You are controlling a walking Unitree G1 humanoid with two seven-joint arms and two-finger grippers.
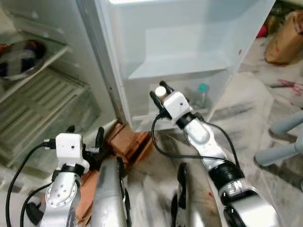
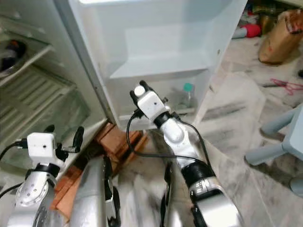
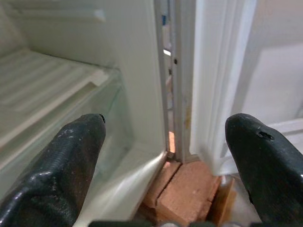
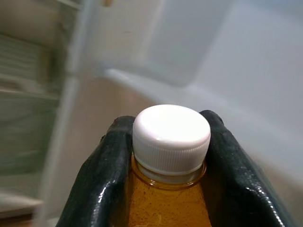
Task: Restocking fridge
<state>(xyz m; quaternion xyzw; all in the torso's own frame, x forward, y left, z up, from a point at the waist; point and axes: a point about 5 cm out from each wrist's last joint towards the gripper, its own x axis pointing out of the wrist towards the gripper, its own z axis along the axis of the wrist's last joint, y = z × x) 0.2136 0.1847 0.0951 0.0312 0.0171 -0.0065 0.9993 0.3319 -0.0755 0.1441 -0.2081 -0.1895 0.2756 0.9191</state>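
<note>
My right gripper [image 1: 160,94] is shut on the neck of an amber bottle with a white cap [image 4: 171,130], held up in front of the lower shelf [image 1: 156,116] of the open fridge door [image 1: 180,42]. A clear bottle with a teal cap [image 1: 202,94] stands in that door shelf, just right of my gripper. My left gripper [image 1: 85,133] is open and low, near the fridge's bottom corner, with nothing between its fingers [image 3: 75,156].
The fridge interior has glass shelves, a white ribbed tray [image 1: 42,94] and a steel bowl [image 1: 21,59] at upper left. Red bricks [image 1: 125,142] lie under the fridge's corner. A brown paper bag [image 1: 284,40] and grey stool legs [image 1: 284,137] stand on the marble floor at right.
</note>
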